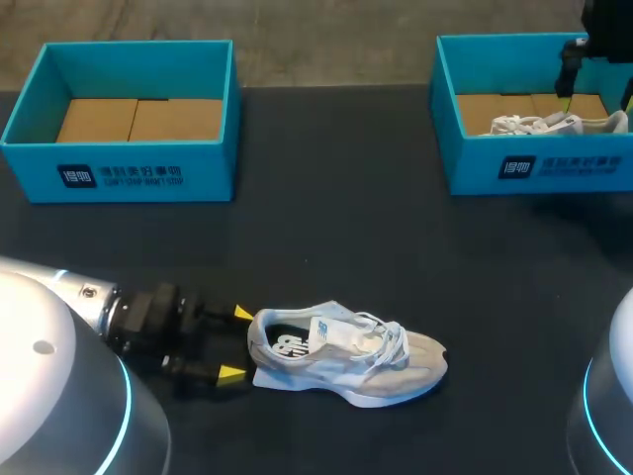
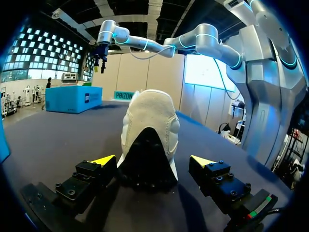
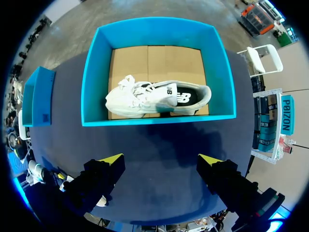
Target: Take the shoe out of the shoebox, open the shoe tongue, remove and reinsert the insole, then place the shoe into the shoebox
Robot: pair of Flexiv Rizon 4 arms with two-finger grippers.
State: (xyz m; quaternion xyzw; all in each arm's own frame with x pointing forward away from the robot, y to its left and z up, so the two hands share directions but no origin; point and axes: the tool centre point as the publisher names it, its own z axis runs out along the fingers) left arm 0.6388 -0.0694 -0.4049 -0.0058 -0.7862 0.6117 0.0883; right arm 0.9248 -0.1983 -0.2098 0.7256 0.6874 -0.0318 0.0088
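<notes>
Dark table [image 1: 336, 228] | blue shoeboxes [image 1: 129, 173] at far corners | shoe [image 1: 346, 354] at spread left gripper [image 1: 237, 343]

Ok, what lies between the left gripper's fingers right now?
The heel of the unboxed shoe: the left gripper is open around it, its fingers not clamped on it. The left wrist view shows this plainly; the head view agrees.
</notes>
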